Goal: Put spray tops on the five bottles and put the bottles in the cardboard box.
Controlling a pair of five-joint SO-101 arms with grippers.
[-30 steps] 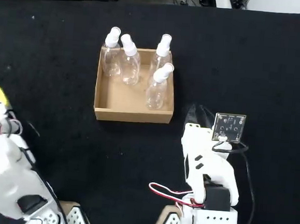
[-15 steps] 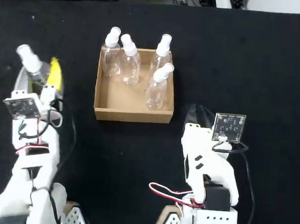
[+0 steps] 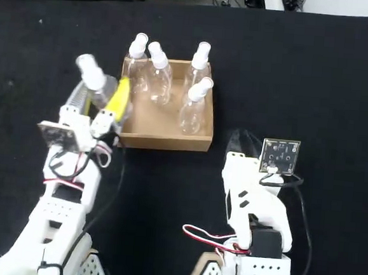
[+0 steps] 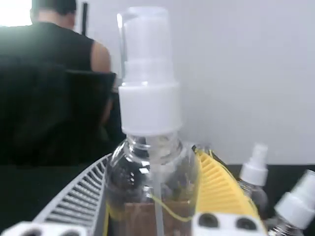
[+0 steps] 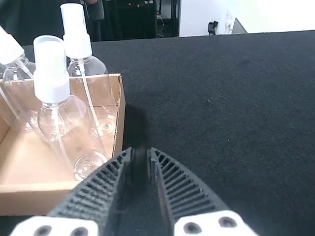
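Observation:
My left gripper point(image 3: 99, 99) is shut on a clear bottle point(image 3: 95, 86) with a white spray top, held upright just outside the left wall of the cardboard box point(image 3: 164, 141). Up close, the bottle point(image 4: 150, 147) stands between the yellow finger point(image 4: 221, 187) and the grey finger point(image 4: 74, 196). Several capped bottles point(image 3: 158, 75) stand in the box, mostly along its far side. My right gripper point(image 3: 238, 140) is shut and empty, low over the mat by the box's front right corner. Its tip point(image 5: 141, 152) points forward over the open mat, just right of the box point(image 5: 29, 199).
Black mat point(image 3: 316, 78) covers the table, with open room to the right of the box and behind it. The near left part of the box floor point(image 3: 153, 122) is bare. The right arm's body point(image 3: 258, 213) stands at the front.
The left arm has swung from the table's left edge rightward to the box's left wall, carrying the capped bottle. The right arm has not moved.

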